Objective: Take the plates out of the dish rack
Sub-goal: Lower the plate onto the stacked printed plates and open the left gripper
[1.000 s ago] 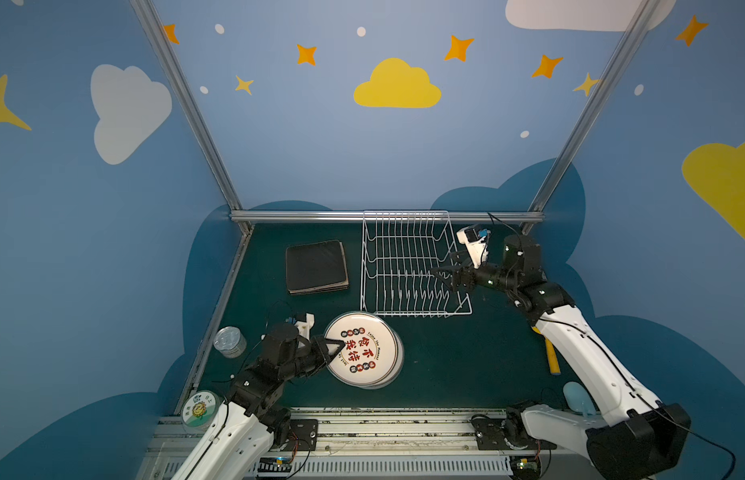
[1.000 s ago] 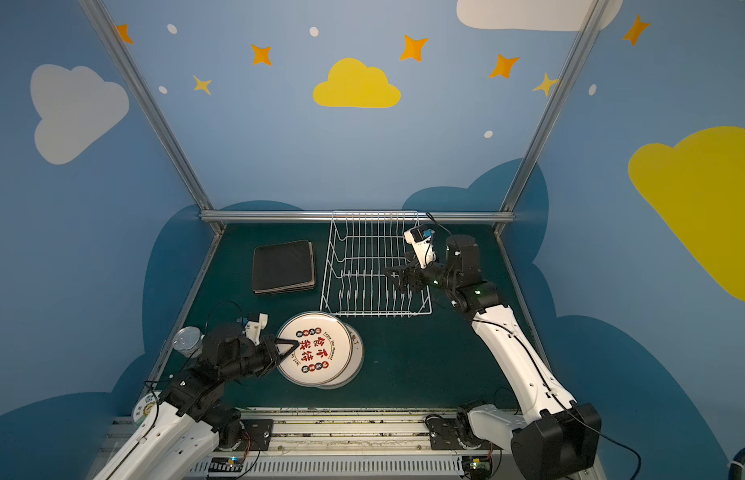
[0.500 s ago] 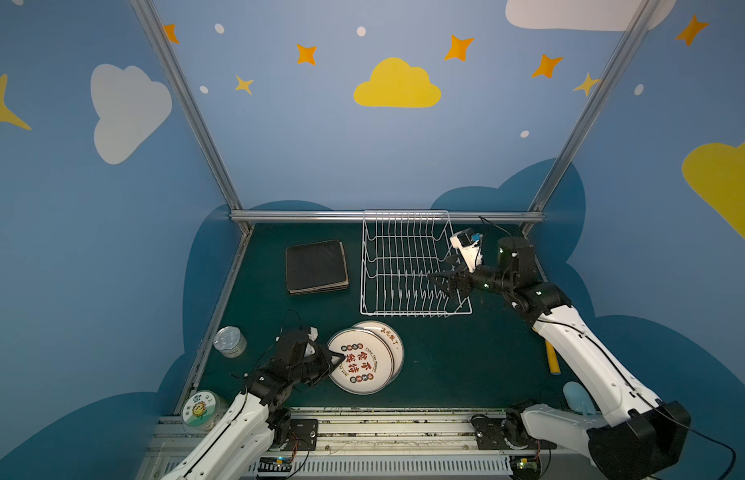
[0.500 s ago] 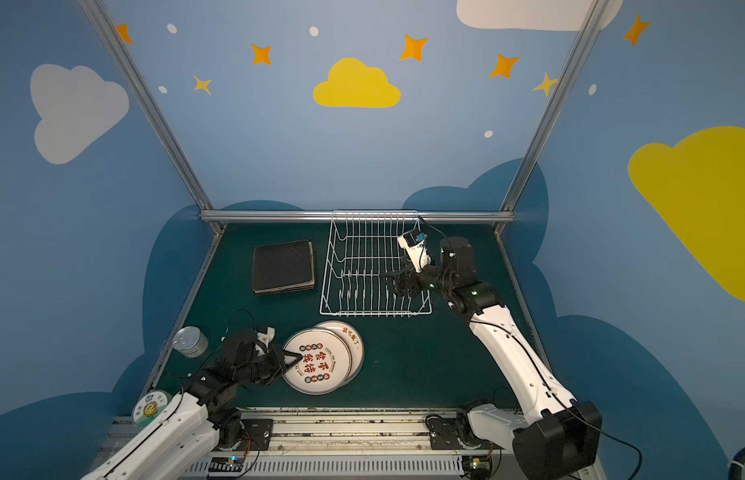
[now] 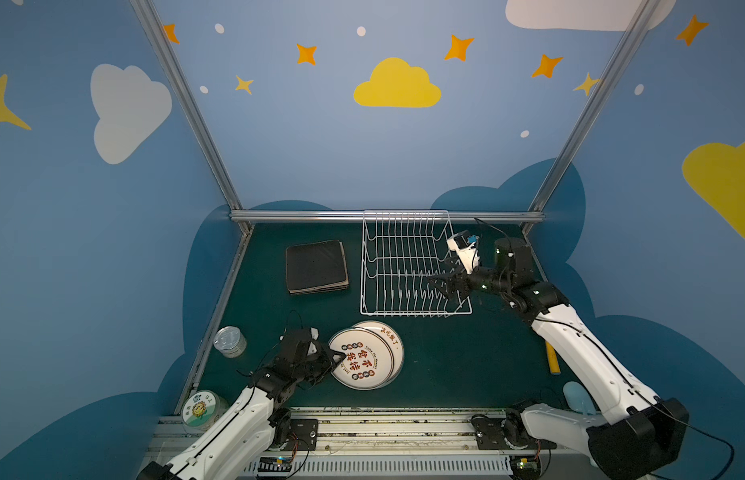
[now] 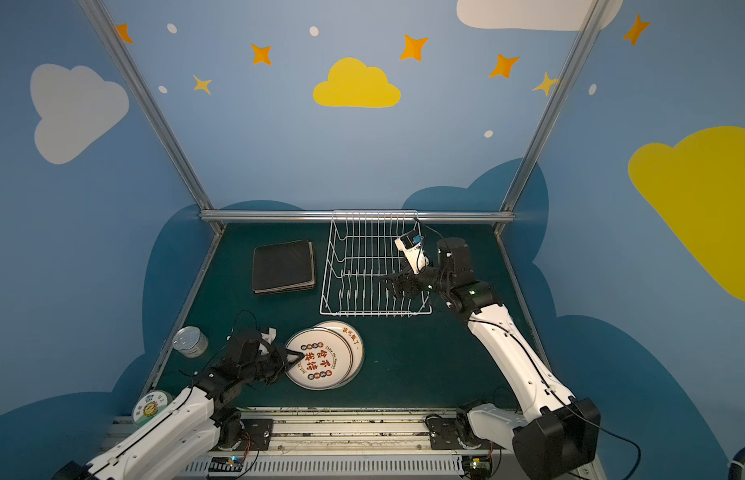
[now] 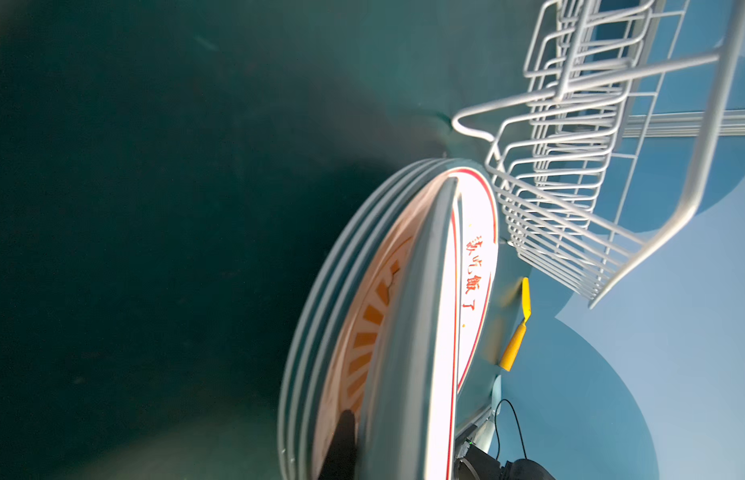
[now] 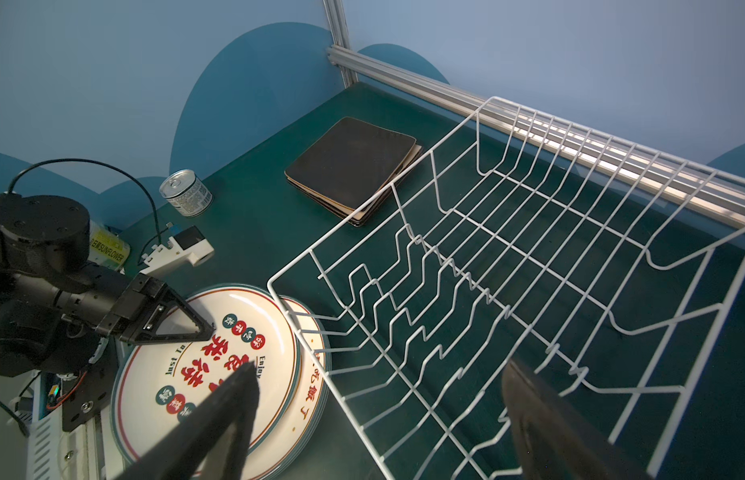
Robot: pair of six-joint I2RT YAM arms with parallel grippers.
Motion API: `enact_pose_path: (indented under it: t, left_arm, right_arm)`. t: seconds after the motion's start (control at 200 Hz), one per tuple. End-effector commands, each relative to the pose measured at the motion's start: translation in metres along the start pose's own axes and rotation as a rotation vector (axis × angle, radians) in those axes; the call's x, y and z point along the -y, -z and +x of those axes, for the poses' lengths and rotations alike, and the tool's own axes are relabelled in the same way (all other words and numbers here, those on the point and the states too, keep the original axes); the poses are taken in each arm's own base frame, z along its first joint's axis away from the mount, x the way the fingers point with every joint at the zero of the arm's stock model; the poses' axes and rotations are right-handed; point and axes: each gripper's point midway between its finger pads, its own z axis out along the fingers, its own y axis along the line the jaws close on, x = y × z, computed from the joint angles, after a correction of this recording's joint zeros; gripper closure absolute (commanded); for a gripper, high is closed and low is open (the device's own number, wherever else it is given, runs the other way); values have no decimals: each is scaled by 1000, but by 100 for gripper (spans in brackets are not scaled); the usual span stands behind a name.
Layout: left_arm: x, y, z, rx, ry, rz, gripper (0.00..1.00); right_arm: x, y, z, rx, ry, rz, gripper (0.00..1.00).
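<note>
Checked the dish rack (image 5: 416,314) first: parked against the back edge of the counter, right of middle, no plates spotted between the tines in any view. Found the round plates (image 5: 387,332) stacked flat near the front edge, left of middle. Found the square plates (image 5: 317,267) piled black side up toward the back, just left of the rack.

Caught the left hand (image 5: 339,358) clenched on the left rim of the top round plate (image 5: 360,363), one finger over the printed face and one tucked under, going by the left wrist view. Looked tilted a touch off the pile there, so probably not fully set down yet. Spotted the right hand (image 5: 439,287) spread wide, grasping nothing, hanging over the rack's right side.

Reckoned this for the tail end of the job: last plate being laid on the stack. Figured the next move as letting go of that rim and sliding the lower finger out sideways without dragging the plate off the pile.

Ignored the tin can (image 5: 229,340) by the left edge, the sunflower tub (image 5: 199,411) at the front-left corner, and the yellow spatula (image 5: 553,363) by the right edge.
</note>
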Motion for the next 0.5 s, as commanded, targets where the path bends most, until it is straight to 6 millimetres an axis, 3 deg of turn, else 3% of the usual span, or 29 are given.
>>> enact_pose_path:
  t: [0.0,0.2,0.27,0.496]
  left_arm:
    - [10,-2,-3,-4,-9,31,84]
    - [7,-4,-3,-12,-12,9,81]
    - [5,-4,-2,-12,-7,-1,75]
    - [-6,1,-4,14,5,-51,32]
  right_arm:
    - [-6,-1,4,-25,18,-25,9]
    - [-16,-3,11,-62,50,-75,9]
    - [-21,-4,14,-77,70,-107,9]
    - [-38,-6,30,-158,152,-200,9]
